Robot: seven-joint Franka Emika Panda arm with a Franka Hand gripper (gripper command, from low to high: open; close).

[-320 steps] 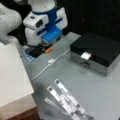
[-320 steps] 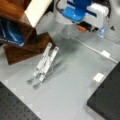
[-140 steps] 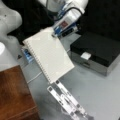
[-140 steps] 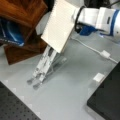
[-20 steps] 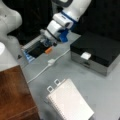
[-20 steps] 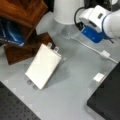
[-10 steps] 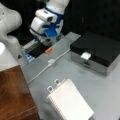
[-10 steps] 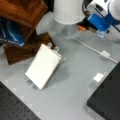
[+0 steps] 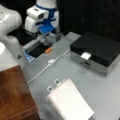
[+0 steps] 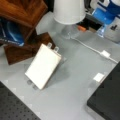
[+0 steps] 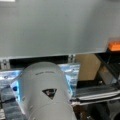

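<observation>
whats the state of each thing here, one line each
gripper: up at a front view's top, over the table edge, holding nothing visible
white notepad: resting on a metal stand on the grey table
black box: closed, white tag on its front
white cable: slack across the table
orange block: resting at the table edge

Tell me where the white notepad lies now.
In both front views the white notepad rests on a metal stand on the grey table, beside the brown wooden block.

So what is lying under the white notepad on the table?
The two arm ends of a metal stand stick out at the notepad's top edge, on the grey table. The rest beneath is covered.
</observation>
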